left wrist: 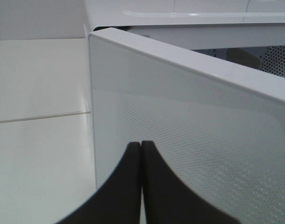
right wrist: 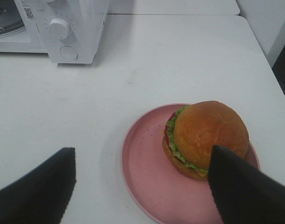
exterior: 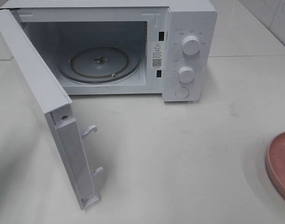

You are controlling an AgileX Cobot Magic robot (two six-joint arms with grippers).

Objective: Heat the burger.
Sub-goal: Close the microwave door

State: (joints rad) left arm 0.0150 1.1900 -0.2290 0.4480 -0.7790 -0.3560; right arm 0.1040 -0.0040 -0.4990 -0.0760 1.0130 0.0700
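Hovered wide-jawed, right gripper (right wrist: pixel 140 186) short of burger (right wrist: pixel 208 137) on slick pink plate (right wrist: pixel 147 177); risked sliding it; left gripper (left wrist: pixel 141 182) pinched shut, empty.

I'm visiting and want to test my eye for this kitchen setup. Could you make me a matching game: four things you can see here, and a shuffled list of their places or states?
Things:
1. burger
2. microwave door
3. left gripper
4. right gripper

States:
A. swung wide open
B. fingers pressed together, holding nothing
C. sitting on the pink plate
D. jaws spread apart, above the table

Pairs: 1-C, 2-A, 3-B, 4-D
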